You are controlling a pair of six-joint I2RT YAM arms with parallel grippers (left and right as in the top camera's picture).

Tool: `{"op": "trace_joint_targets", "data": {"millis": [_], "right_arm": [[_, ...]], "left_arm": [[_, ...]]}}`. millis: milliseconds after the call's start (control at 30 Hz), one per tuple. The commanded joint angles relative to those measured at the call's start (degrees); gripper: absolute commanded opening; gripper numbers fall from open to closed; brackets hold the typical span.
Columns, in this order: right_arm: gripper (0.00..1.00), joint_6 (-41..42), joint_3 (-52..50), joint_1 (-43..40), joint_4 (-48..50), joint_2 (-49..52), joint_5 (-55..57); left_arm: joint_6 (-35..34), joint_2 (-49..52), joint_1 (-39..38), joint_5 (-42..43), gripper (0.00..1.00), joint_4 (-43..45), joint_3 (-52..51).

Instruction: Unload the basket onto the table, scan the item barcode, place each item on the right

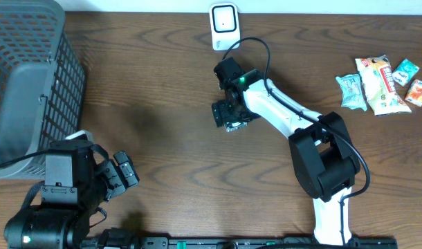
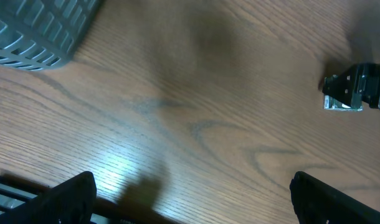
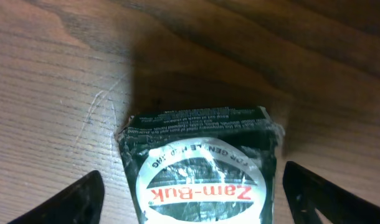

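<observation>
The right pincer (image 3: 193, 186) is hanging over a small dark green packet (image 3: 199, 155) that is lying flat on the wooden desk (image 1: 162, 90). In the right wrist view its two fingers (image 3: 78, 199) are standing wide apart, one on each side of the packet. A strip of bare wood is showing between each finger and the packet's edge, so the pincer is gaping and gripping nothing. The packet is carrying a white oval label (image 3: 199, 186) with the words "Zam-Buk", which is reading upside down in that view, and its crimped end is pointing away from the camera.

From overhead, the packet is sitting near the middle of the desk, just below the white scanner (image 1: 223, 22) that is standing at the far edge, with clear wood between the two. The right arm is reaching across from the near right side to get there.

The left pincer (image 2: 193, 183) is hovering well above the near left part of the desk, beside the grey mesh basket (image 1: 31, 69). Its fingers are spread fully wide with only bare wood between them, so it is holding nothing.

A small cluster of colourful snack packets (image 1: 380, 83) is lying at the far right of the desk, well apart from both arms.
</observation>
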Motion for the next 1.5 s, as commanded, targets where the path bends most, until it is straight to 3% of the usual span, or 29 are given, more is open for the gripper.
{"op": "trace_joint_targets", "data": {"millis": [0, 267, 433, 733, 1000, 1333, 1467], "right_arm": [[0.8, -1.7, -1.6, 0.4, 0.8, 0.5, 0.5], [0.69, -1.6, -3.8, 0.4, 1.7, 0.5, 0.1], [0.6, -1.6, -3.8, 0.4, 1.7, 0.5, -5.8], [0.54, -0.3, -2.4, -0.4, -2.3, 0.5, -10.5], [0.52, -0.3, -0.9, -3.9, -5.4, 0.5, -28.7], [0.49, -0.1, -1.0, -11.5, -6.7, 0.5, -61.3], [0.5, 3.7, -1.0, -14.4, -6.7, 0.5, -68.4]], "left_arm": [[-0.3, 0.0, -0.1, -0.3, 0.98, -0.2, 0.0], [-0.3, 0.0, -0.1, -0.3, 0.98, -0.2, 0.0], [-0.3, 0.0, -0.1, -0.3, 0.97, -0.2, 0.0], [-0.3, 0.0, -0.1, -0.3, 0.98, -0.2, 0.0], [-0.3, 0.0, -0.1, -0.3, 0.98, -0.2, 0.0], [-0.3, 0.0, -0.1, -0.3, 0.98, -0.2, 0.0], [-0.3, 0.0, -0.1, -0.3, 0.98, -0.2, 0.0]]}}
